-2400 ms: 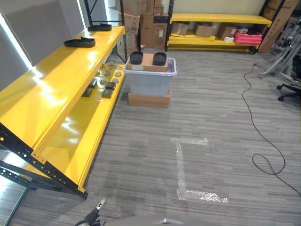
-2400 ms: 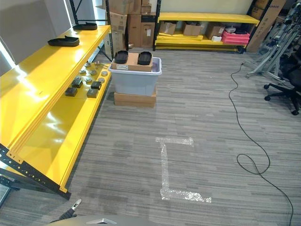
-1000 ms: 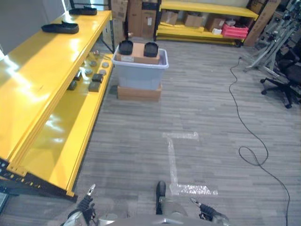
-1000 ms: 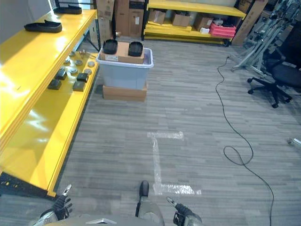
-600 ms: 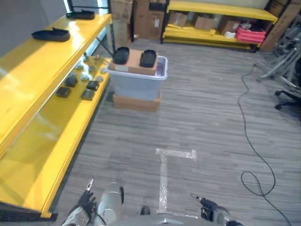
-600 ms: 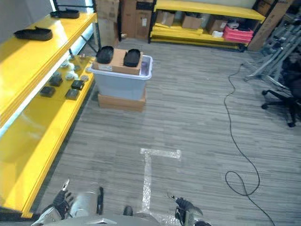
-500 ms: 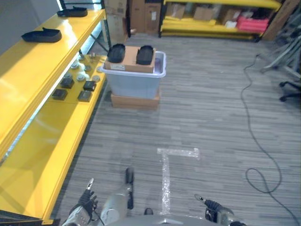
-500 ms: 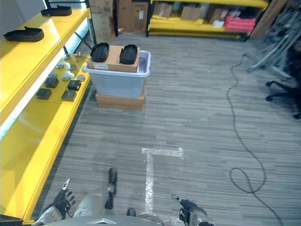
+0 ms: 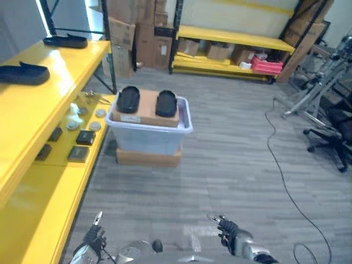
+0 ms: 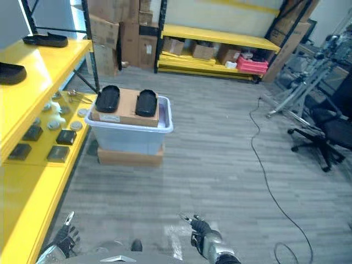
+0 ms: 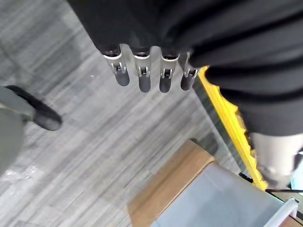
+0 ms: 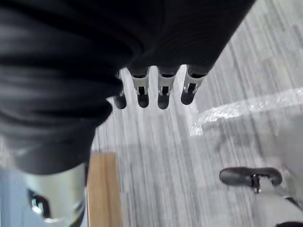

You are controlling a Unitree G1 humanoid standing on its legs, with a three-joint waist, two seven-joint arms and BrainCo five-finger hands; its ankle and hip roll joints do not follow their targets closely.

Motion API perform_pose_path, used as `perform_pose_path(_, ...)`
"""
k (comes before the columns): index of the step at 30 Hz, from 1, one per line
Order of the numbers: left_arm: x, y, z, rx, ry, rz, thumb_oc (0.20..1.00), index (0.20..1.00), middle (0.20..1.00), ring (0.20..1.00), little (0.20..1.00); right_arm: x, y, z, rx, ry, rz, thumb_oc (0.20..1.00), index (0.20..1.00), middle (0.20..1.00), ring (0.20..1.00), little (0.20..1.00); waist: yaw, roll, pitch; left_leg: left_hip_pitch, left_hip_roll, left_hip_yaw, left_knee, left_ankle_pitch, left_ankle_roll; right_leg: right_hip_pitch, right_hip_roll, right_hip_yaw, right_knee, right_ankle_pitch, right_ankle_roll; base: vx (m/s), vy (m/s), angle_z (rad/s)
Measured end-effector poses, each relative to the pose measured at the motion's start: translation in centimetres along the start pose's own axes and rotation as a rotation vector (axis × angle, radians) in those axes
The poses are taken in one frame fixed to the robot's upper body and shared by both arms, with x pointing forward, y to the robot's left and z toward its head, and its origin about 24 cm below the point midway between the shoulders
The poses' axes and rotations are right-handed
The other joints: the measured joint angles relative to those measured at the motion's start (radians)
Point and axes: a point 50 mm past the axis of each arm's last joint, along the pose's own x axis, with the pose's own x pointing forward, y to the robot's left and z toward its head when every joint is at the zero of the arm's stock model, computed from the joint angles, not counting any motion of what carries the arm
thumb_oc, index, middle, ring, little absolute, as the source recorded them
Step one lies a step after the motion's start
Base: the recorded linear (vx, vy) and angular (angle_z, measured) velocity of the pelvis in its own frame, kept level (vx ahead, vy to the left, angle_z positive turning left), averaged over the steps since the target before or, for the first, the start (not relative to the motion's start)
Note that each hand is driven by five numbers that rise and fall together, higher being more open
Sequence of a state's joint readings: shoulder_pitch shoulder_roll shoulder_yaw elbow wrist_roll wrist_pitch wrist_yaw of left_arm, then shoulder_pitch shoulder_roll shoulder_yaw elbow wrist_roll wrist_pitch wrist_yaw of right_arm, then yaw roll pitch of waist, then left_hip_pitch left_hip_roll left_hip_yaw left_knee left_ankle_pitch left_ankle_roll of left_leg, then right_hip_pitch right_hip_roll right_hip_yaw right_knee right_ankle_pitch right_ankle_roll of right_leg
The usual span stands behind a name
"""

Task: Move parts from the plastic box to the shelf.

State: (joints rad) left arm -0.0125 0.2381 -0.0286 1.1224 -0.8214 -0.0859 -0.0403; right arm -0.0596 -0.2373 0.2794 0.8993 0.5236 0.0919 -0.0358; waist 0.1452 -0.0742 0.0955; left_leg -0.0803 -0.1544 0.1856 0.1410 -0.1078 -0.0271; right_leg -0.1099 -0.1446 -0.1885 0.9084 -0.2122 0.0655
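Now the plastic box (image 9: pixel 149 132), two black parts (image 9: pixel 127 99) lying on a brown carton across its top, sits nearer & further left than a moment ago, w/ the yellow shelf (image 9: pixel 33 104) running along the left; the whole view has shifted, so it's the camera that has moved, not the things. Left robot hand (image 11: pixel 142 71) & right robot hand (image 12: pixel 161 90) hang low, fingers straight, holding nothing. Judging by that, approach is nearly done & no part is picked up yet.

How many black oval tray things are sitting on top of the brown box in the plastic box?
2. Both black trays lie side by side on the cardboard box in the plastic box: one toward the shelf, one away from it. More may be hidden underneath.
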Motion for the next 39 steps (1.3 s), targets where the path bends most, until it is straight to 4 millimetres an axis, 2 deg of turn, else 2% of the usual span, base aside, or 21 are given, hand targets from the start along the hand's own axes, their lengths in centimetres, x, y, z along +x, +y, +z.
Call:
perform_pose_path(1,0.3,-0.6,1.6,0.013,-0.038,-0.019,1.000,1.000,1.000,1.000,1.000,0.1,0.8,0.4,0.000,-0.019,0.025,1.000,1.000,1.000,1.000,1.000,-0.014,-0.024,0.018,-0.086,0.021,-0.031,0.239,-0.057,0.165,-0.050,-0.051,0.002,-0.036,-0.005,0.029,0.34,-0.132,0.21)
perform_pose_path(2,0.4,-0.8,2.5,0.021,-0.062,-0.026,1.000,1.000,1.000,1.000,1.000,0.0,0.7,0.4,-0.006,-0.018,0.024,1.000,1.000,1.000,1.000,1.000,0.005,0.031,0.028,-0.101,0.093,-0.104,0.305,-0.098,0.121,-0.108,-0.025,0.025,-0.049,-0.023,0.084,0.30,-0.137,-0.19)
perform_pose_path(3,0.4,-0.8,2.8,0.027,-0.068,-0.017,1.000,1.000,1.000,1.000,1.000,0.1,1.2,0.9,0.012,-0.032,0.041,1.000,1.000,1.000,1.000,1.000,0.008,0.037,0.043,-0.071,0.074,-0.144,0.275,-0.130,0.103,-0.138,-0.031,0.025,-0.130,-0.048,0.107,0.27,-0.116,-0.54)
perform_pose_path(5,0.6,-1.3,2.7,0.018,-0.062,-0.016,1.000,1.000,1.000,1.000,1.000,-0.2,0.2,1.4,0.013,-0.057,0.032,1.000,1.000,1.000,1.000,1.000,-0.030,0.057,0.055,0.055,0.050,-0.168,0.085,-0.034,0.124,-0.169,0.030,-0.040,-0.540,0.006,0.061,0.42,-0.148,0.22)
perform_pose_path(6,0.6,-2.2,2.2,0.007,-0.053,-0.039,1.000,1.000,1.000,1.000,1.000,-0.3,-0.5,1.2,0.000,-0.053,0.018,1.000,1.000,1.000,1.000,1.000,-0.044,0.068,0.069,0.088,0.019,-0.185,0.046,-0.048,0.047,-0.218,0.060,-0.042,-0.641,0.070,0.038,0.58,-0.193,0.61)
perform_pose_path(7,0.7,-2.1,2.8,-0.010,-0.079,-0.044,1.000,1.000,1.000,1.000,1.000,-0.4,-0.7,1.1,-0.001,-0.053,0.017,1.000,1.000,1.000,1.000,1.000,-0.054,0.005,0.081,0.070,0.019,-0.102,0.124,-0.166,-0.084,-0.252,0.032,-0.008,-0.734,0.137,0.026,0.59,-0.195,1.09)
perform_pose_path(8,0.7,-2.6,2.9,-0.015,-0.081,-0.065,1.000,1.000,1.000,1.000,1.000,-0.7,-1.5,0.6,0.020,-0.051,-0.003,1.000,1.000,1.000,1.000,1.000,-0.116,0.007,0.086,0.032,0.040,-0.089,0.178,-0.176,0.029,-0.277,0.004,0.013,-0.800,0.171,0.056,0.62,-0.220,1.35)
perform_pose_path(9,0.7,-2.8,2.4,-0.023,-0.071,-0.070,1.000,1.000,1.000,1.000,1.000,-0.9,-1.9,-0.1,0.031,-0.028,-0.016,1.000,1.000,1.000,1.000,1.000,-0.123,-0.005,0.093,0.062,0.013,-0.105,0.186,-0.182,0.083,-0.286,-0.020,0.027,-0.848,0.207,0.058,0.51,-0.197,1.28)
perform_pose_path(14,-0.5,0.1,-1.4,0.023,0.019,-0.031,1.000,1.000,1.000,1.000,1.000,-0.7,-1.1,1.0,0.034,-0.052,0.041,1.000,1.000,1.000,1.000,1.000,-0.082,0.028,0.130,0.293,0.055,-0.167,0.153,-0.232,0.048,-0.217,0.039,0.006,-0.865,0.278,-0.072,0.65,-0.327,0.57)
perform_pose_path(15,-0.7,0.4,-1.7,0.035,0.028,-0.029,1.000,1.000,1.000,1.000,1.000,-0.7,-0.9,1.2,0.033,-0.060,0.050,1.000,1.000,1.000,1.000,1.000,-0.080,0.044,0.133,0.324,0.062,-0.177,0.155,-0.229,0.017,-0.155,0.062,0.006,-0.884,0.263,-0.124,0.57,-0.258,0.60)
perform_pose_path(18,-0.7,-1.1,-2.9,0.024,0.053,-0.069,1.000,1.000,1.000,1.000,1.000,-0.5,-0.7,4.3,-0.005,-0.136,0.063,1.000,1.000,1.000,1.000,1.000,-0.085,0.068,0.120,0.361,0.093,-0.221,0.285,-0.116,-0.105,-0.029,0.077,0.095,-0.885,0.410,-0.164,0.53,-0.239,0.58)
perform_pose_path(20,-0.7,-1.7,-3.3,0.045,0.068,-0.092,1.000,1.000,1.000,1.000,1.000,-0.5,-0.2,5.0,-0.034,-0.148,0.083,1.000,1.000,1.000,1.000,1.000,-0.084,0.070,0.083,0.369,0.156,-0.195,0.276,-0.132,-0.081,0.038,0.087,0.092,-0.887,0.363,-0.107,0.40,-0.248,0.50)
perform_pose_path(22,-0.5,-2.6,-2.6,0.048,0.043,-0.118,1.000,1.000,1.000,1.000,1.000,-0.4,0.4,6.3,-0.053,-0.173,0.101,1.000,1.000,1.000,1.000,1.000,-0.059,0.035,0.068,0.278,0.209,-0.183,0.329,-0.133,-0.079,0.071,0.086,0.091,-0.893,0.322,-0.118,0.36,-0.314,0.15)
perform_pose_path(25,-0.4,-3.5,-2.6,0.037,0.039,-0.132,1.000,1.000,1.000,1.000,1.000,-0.4,-0.3,5.3,-0.058,-0.129,0.068,1.000,1.000,1.000,1.000,1.000,-0.029,0.016,0.068,-0.031,0.242,-0.238,0.642,0.076,-0.018,0.117,0.095,0.106,-0.891,0.263,-0.124,0.20,-0.159,-0.25)
perform_pose_path(26,-0.4,-3.3,-2.2,0.051,0.033,-0.126,1.000,1.000,1.000,1.000,1.000,-0.4,-0.5,5.2,-0.049,-0.127,0.053,1.000,1.000,1.000,1.000,1.000,-0.022,0.007,0.075,-0.112,0.223,-0.240,0.680,0.050,-0.004,0.122,0.078,0.118,-0.893,0.249,-0.113,0.10,0.041,-0.33)
perform_pose_path(29,-0.3,-2.8,-1.9,0.065,0.038,-0.095,1.000,1.000,1.000,1.000,1.000,-0.5,-1.3,2.8,-0.032,-0.057,0.008,1.000,1.000,1.000,1.000,1.000,-0.034,-0.007,0.098,-0.176,0.181,-0.172,0.407,0.041,-0.021,0.189,0.012,0.081,-0.938,0.260,-0.048,0.09,0.136,-0.20)
perform_pose_path(32,-0.8,-2.6,-3.9,0.073,0.100,-0.089,1.000,1.000,1.000,1.000,1.000,-1.3,-4.4,1.7,-0.022,-0.048,-0.107,1.000,1.000,1.000,1.000,1.000,-0.090,0.098,0.074,-0.141,0.204,-0.101,0.046,0.137,-0.080,0.250,0.013,0.062,-0.944,0.204,0.043,0.05,0.179,-0.04)
perform_pose_path(33,-0.8,-2.9,-3.9,0.075,0.105,-0.097,1.000,1.000,1.000,1.000,1.000,-1.7,-6.0,1.9,-0.027,-0.053,-0.166,1.000,1.000,1.000,1.000,1.000,-0.089,0.114,0.073,-0.134,0.202,-0.079,0.044,0.195,0.026,0.251,0.004,0.069,-0.919,0.179,0.081,0.03,0.163,-0.43)
perform_pose_path(35,-0.6,-1.9,-2.9,0.094,0.096,-0.066,1.000,1.000,1.000,1.000,1.000,-1.7,-5.7,1.8,-0.026,-0.048,-0.176,1.000,1.000,1.000,1.000,1.000,-0.081,0.083,0.058,-0.070,0.141,-0.053,-0.085,0.210,-0.001,0.195,-0.042,0.010,-0.863,0.130,0.065,0.03,0.142,-0.55)
perform_pose_path(38,-0.3,-2.0,-1.7,0.116,0.070,-0.060,1.000,1.000,1.000,1.000,1.000,-1.8,-5.9,1.1,-0.002,-0.039,-0.210,1.000,1.000,1.000,1.000,1.000,-0.094,0.088,0.043,-0.017,0.103,-0.070,-0.205,0.197,-0.078,0.182,0.034,-0.020,-0.872,0.117,0.040,0.06,0.094,0.11)
perform_pose_path(39,-0.1,-1.8,-0.7,0.130,0.049,-0.051,1.000,1.000,1.000,1.000,1.000,-1.8,-5.0,0.4,0.017,-0.034,-0.181,1.000,1.000,1.000,1.000,1.000,-0.100,0.027,0.031,-0.030,0.064,-0.035,-0.158,0.151,-0.062,0.193,-0.018,-0.002,-0.923,0.174,0.013,0.07,0.065,0.22)
